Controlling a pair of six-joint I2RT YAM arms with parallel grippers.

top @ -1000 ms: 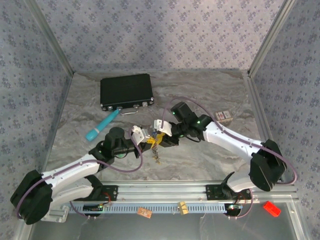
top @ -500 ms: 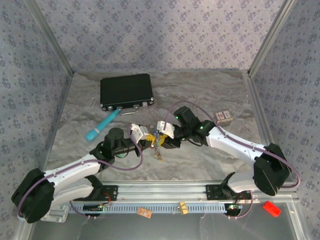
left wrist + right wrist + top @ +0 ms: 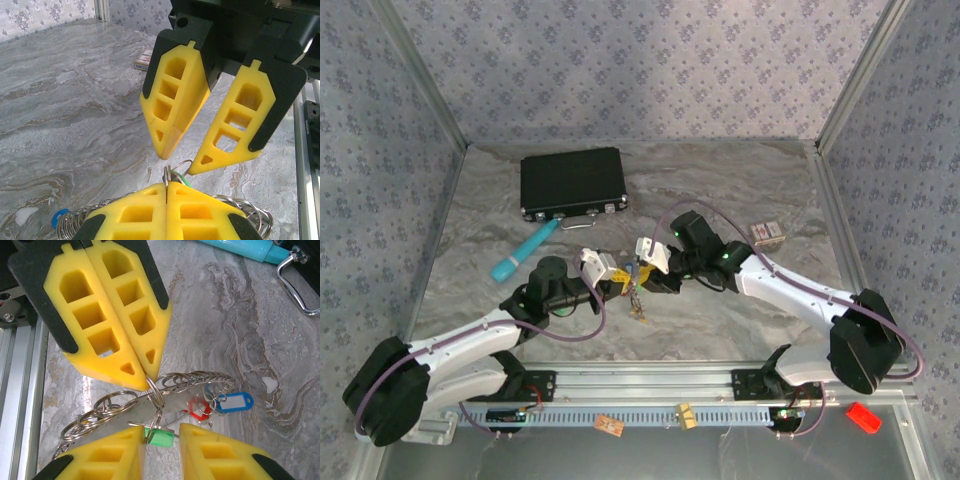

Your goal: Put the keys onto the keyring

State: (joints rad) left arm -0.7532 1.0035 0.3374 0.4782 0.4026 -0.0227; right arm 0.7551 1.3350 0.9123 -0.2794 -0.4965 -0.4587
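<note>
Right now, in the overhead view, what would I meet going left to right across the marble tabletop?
Teal tube → left tool → right tool → small box. The black case spans the tube and left tool, so it is left out.

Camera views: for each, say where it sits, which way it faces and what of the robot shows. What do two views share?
Top external: above and behind the arms, looking down at the table; both arms, bases nearest.
Left wrist: on the left arm, looking along its shut left gripper at the open right gripper opposite.
Right wrist: on the right arm, facing back at the left gripper; own fingers at the bottom.
Shared: both wrist views show the keyring pinched in the left gripper.
</note>
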